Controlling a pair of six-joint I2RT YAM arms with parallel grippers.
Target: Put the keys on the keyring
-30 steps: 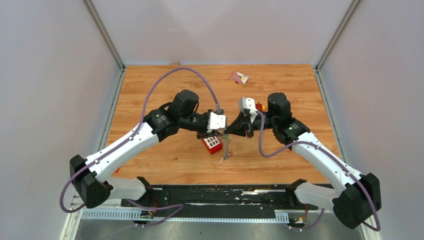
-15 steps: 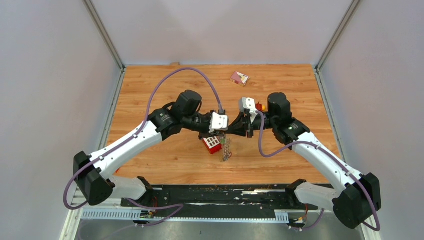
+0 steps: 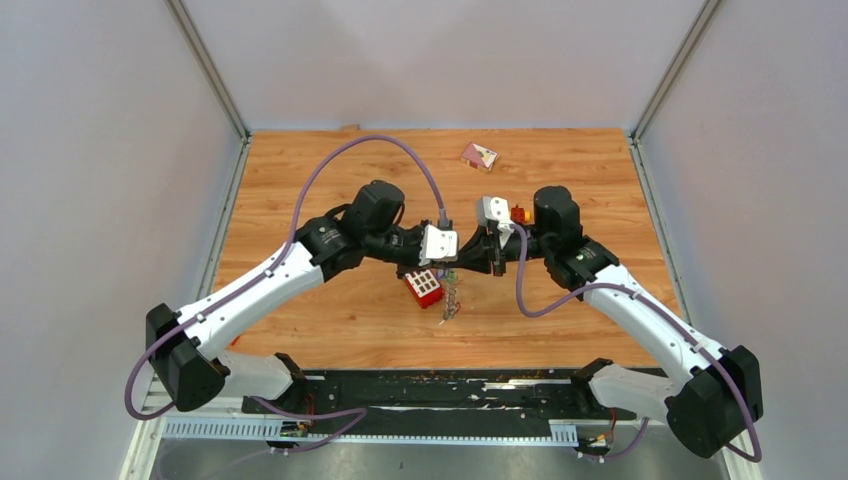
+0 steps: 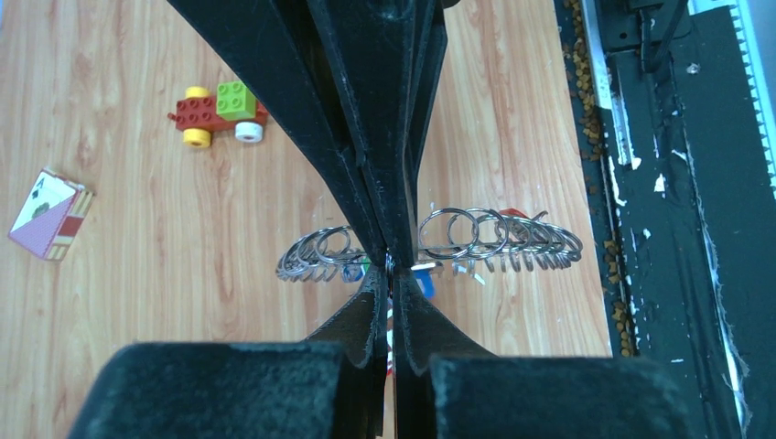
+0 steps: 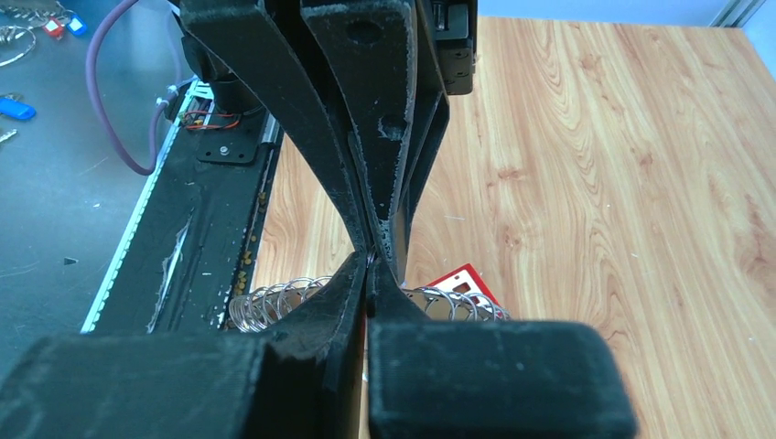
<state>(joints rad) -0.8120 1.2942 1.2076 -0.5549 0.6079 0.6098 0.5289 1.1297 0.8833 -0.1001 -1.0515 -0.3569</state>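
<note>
So that the keyring (image 4: 499,240) hangs above the counter (image 3: 600,180) for threading, the left gripper (image 4: 389,274) and right gripper (image 5: 368,263) are both clamped shut, seemingly on its rim.

The light is bright and even, and shadows on the table (image 3: 300,160) are soft. The near finger pads (image 4: 229,393) in both wrist views look blurred.

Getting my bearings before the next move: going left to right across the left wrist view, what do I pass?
playing-card pack → toy brick car → keyring → black base rail
</note>
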